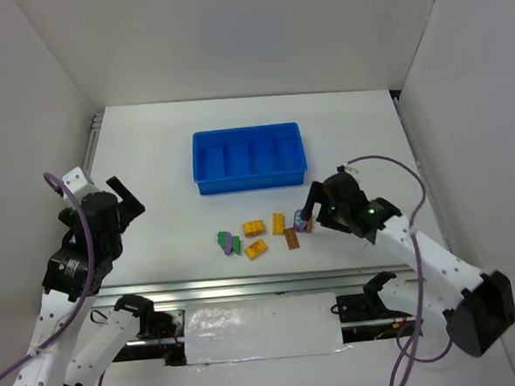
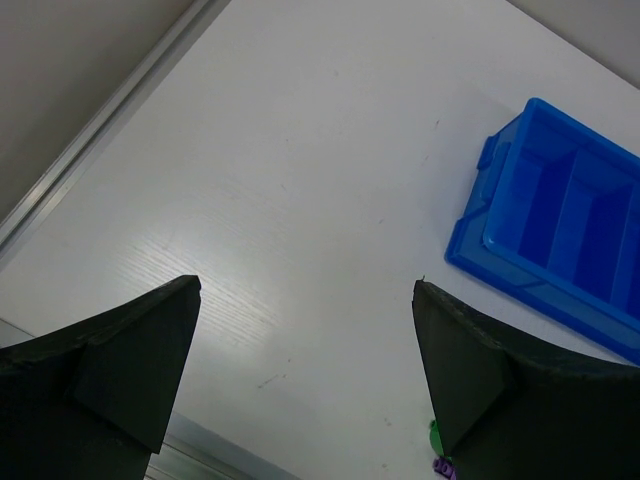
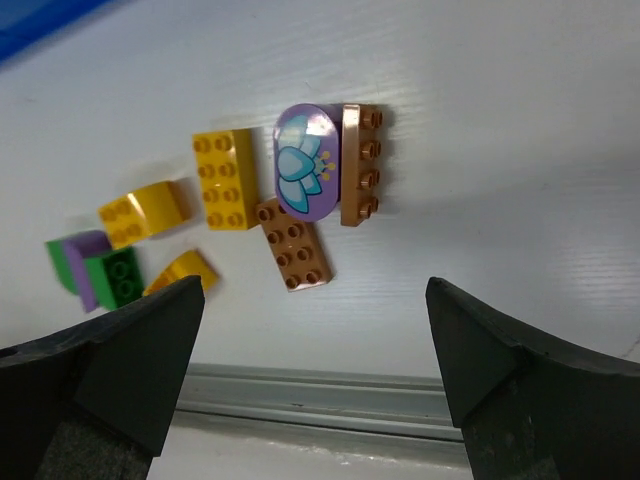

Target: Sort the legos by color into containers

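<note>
The blue tray (image 1: pixel 250 181) with several empty compartments stands at mid-table; its corner shows in the left wrist view (image 2: pixel 470 230). The legos lie loose in front of it: three yellow bricks (image 3: pixel 225 178), (image 3: pixel 145 212), (image 3: pixel 180 272), a flat brown brick (image 3: pixel 293 243), a brown brick (image 3: pixel 360 165) on its side against a purple rounded piece (image 3: pixel 305 162), and a green brick (image 3: pixel 115 277) by a purple one (image 3: pixel 85 250). My right gripper (image 3: pixel 313 285) is open and empty, just above the brown and purple pieces (image 1: pixel 303 221). My left gripper (image 2: pixel 306 284) is open and empty, far left of the legos (image 1: pixel 131 199).
White walls close in the table on the left, back and right. A metal rail (image 3: pixel 330 400) runs along the table's near edge just beyond the legos. A purple cable (image 1: pixel 387 163) loops over the right arm.
</note>
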`<state>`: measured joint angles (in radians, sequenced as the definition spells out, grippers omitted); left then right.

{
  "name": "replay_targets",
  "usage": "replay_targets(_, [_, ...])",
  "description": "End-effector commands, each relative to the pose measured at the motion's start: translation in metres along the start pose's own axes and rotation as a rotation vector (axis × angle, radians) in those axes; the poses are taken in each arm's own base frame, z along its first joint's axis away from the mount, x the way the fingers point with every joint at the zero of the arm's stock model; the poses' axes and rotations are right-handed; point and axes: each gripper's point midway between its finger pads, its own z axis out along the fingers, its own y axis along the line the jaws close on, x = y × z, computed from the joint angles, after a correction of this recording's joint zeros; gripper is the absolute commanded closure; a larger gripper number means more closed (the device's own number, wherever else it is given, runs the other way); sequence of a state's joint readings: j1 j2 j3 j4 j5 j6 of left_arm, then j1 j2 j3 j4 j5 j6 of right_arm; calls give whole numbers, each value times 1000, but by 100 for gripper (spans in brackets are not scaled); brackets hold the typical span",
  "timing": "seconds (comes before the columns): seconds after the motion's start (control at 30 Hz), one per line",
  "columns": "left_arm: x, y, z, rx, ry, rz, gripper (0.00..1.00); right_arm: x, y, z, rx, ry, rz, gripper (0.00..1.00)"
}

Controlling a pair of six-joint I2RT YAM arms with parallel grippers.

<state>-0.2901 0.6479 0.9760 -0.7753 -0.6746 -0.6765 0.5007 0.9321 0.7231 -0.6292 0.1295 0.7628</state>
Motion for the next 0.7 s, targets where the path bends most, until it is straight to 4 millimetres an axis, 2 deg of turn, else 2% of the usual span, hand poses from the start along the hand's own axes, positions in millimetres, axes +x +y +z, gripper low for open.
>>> replay_targets(0.0, [-2,-13,4,49,0,26,0,-14,16,26,63,-66,19,0])
replay_targets(0.1, [0,-21,5,95,14,41,0,-9,14,45,143,-54,-9,0])
replay_targets(0.2, [2,-22,5,99,19,48,0,-2,18,58,178,-40,-44,0])
replay_targets(0.33, [4,-24,7,102,27,56,0,5,13,78,267,-15,-81,1])
replay_targets(0.43, [7,-27,9,116,41,69,0,11,13,91,279,4,-101,5])
replay_targets(0.67, [12,-33,10,138,62,89,0,19,4,102,313,24,-114,13])
